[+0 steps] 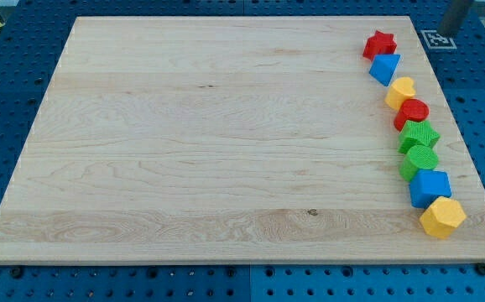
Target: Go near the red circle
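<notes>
Camera view: my tip at the view's top right corner, off the wooden board beside a fiducial tag, well apart from the red circle; a bare rod, so nothing to open, close or hold. Red circle lying in a chain along the board's right edge: red star, blue triangle, yellow heart touching the circle above, then green star, green circle, blue block, yellow hexagon.
</notes>
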`<state>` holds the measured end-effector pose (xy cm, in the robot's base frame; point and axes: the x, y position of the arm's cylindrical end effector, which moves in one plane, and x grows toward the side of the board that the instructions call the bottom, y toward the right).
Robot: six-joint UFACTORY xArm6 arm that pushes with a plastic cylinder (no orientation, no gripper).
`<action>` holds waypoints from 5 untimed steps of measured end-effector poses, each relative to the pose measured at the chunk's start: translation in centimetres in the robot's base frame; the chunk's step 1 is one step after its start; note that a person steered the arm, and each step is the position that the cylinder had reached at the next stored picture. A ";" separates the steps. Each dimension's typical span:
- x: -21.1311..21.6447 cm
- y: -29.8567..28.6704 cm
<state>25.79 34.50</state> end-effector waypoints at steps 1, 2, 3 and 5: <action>1.2 0.0; 2.7 0.0; 8.0 0.0; 17.5 -0.1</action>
